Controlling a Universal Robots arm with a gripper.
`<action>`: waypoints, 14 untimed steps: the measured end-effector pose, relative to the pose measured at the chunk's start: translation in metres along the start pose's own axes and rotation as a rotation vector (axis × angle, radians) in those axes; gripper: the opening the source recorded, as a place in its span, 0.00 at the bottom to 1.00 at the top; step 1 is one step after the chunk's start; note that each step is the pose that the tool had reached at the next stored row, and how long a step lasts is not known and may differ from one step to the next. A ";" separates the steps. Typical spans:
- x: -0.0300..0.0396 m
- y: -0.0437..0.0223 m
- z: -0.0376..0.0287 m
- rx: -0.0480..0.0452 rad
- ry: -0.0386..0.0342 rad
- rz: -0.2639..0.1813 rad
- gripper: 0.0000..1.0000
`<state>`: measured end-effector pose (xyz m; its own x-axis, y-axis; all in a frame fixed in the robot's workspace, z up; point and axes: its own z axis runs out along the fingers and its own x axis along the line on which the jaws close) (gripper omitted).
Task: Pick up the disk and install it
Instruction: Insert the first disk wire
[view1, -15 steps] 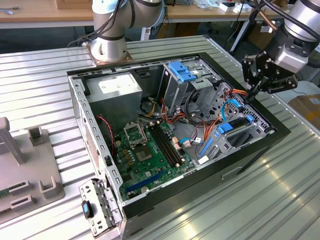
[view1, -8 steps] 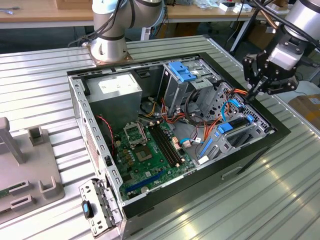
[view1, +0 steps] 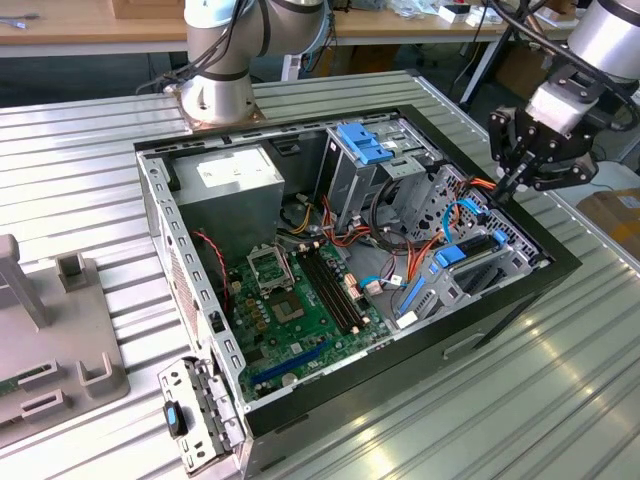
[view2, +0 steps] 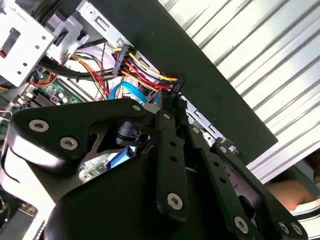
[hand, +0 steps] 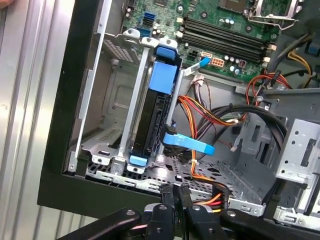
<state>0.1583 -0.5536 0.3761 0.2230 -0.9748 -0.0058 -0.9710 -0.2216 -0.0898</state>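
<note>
The exterior view looks down on the open computer case (view1: 400, 330); both wrist views look closely into its drive corner.

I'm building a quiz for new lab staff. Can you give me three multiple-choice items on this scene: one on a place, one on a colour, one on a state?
1. In the exterior view, where is the gripper?
A. Over the power supply
B. Above the computer case's edge on the exterior view's right
C. Over the grey fixture

2. What colour is the disk's carrier rail?
A. Red
B. Yellow
C. Blue

3. Where is the disk?
A. Seated edge-on in the drive bay
B. Between the jaws
C. Flat on the table

Key:
1 B: the gripper hangs above the computer case there.
2 C: the carrier rail is bright blue.
3 A: the disk stands in the drive bay, apart from the jaws.
</note>
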 end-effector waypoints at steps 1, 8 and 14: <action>0.0000 0.0000 0.0000 0.0001 0.0013 0.014 0.16; 0.0003 0.0017 -0.0001 0.0004 0.0017 0.029 0.16; 0.0010 0.0086 -0.0007 0.0010 0.0004 0.041 0.16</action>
<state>0.1501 -0.5566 0.3761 0.1834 -0.9830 -0.0092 -0.9792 -0.1819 -0.0905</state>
